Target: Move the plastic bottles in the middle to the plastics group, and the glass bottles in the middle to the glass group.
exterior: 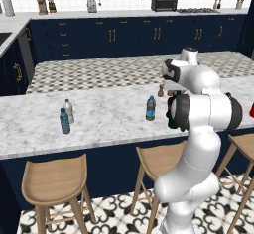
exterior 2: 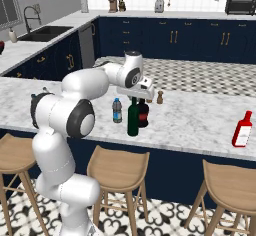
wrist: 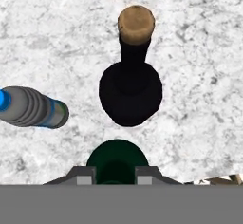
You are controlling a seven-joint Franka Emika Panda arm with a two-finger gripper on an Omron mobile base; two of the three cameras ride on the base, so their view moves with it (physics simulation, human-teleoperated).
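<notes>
The arm reached out over the marble worktop (exterior 2: 200,122), with the gripper (exterior 2: 134,96) set down over the top of the green bottle (exterior 2: 132,120). In the hand view the gripper (wrist: 115,173) had 1 finger on each side of that bottle's (wrist: 116,159) dark green top, drawn in close around the neck, but whether the fingers actually pinched the glass could not be told.

The green bottle stood upright near the front edge of the worktop. The black bottle (exterior 2: 143,113) with its red label stood just behind and to the right of it, touching or almost so; from above it (wrist: 130,92) showed a cork-coloured top. The blue-label bottle (exterior 2: 117,111) stood just to the left of the pair, also upright (exterior: 151,108). Farther back, 2 small brown grinders (exterior 2: 160,98) stood near each other.

Well off to the left on the same worktop, the white-cap bottle (exterior: 69,111) and the light-blue bottle (exterior: 65,121) stood side by side. Far to the right, a red bottle (exterior 2: 242,129) with a white label stood alone near the worktop's front edge. 3 wooden stools (exterior 2: 118,171) were lined up below the worktop.
</notes>
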